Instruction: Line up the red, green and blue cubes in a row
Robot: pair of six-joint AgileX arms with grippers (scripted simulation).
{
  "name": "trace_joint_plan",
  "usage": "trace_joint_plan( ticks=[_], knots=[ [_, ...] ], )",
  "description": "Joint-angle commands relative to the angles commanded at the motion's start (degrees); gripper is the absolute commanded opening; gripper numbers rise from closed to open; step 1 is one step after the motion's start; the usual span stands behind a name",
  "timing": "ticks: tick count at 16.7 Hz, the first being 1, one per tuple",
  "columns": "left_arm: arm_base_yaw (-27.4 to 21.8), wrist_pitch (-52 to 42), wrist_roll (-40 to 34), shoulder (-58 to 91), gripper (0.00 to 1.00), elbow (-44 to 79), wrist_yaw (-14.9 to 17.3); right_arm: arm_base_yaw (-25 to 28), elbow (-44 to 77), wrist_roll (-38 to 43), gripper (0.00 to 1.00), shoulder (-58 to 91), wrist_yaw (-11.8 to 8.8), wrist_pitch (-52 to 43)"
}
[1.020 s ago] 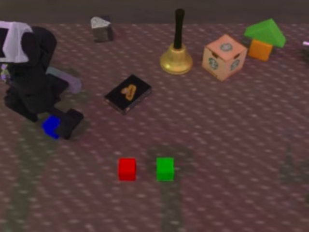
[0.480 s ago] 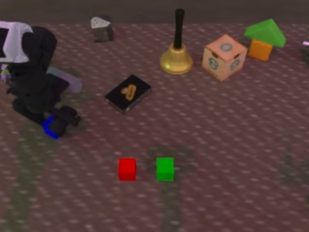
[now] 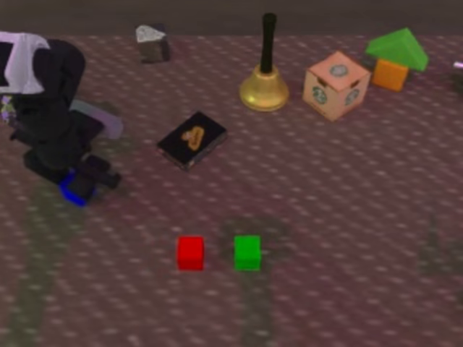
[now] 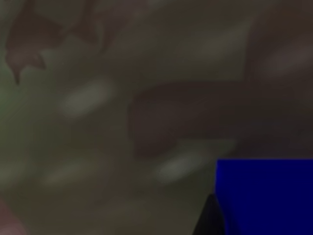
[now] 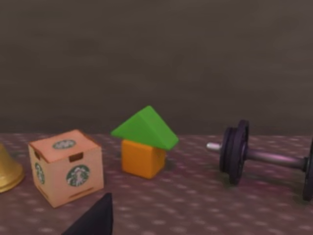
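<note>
Nearest, the small glossy red cube and green cube are sitting side by side, while leftward and farther the left gripper is clasping the glossy blue cube, and the far peach carton is showing round green emblems, unreadable.

light: dim, even | shadows: soft streaks on table | blur: left wrist view heavily defocused
</note>
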Motion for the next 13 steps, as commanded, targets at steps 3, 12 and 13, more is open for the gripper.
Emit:
trace_joint_plan(
  ticks=[3, 12, 13],
  knots=[
    [0.0, 0.0, 0.0, 0.0, 0.00, 0.0, 0.0, 0.0, 0.0, 0.0, 1.00, 0.0, 0.0, 0.0],
    [1.0, -13.3, -0.4, -6.4, 0.00, 7.5, 0.4, 0.0, 0.0, 0.0, 1.00, 0.0, 0.0, 0.0],
    [1.1, -14.0, -0.4, -6.9, 0.00, 8.0, 0.4, 0.0, 0.0, 0.0, 1.00, 0.0, 0.0, 0.0]
  ],
)
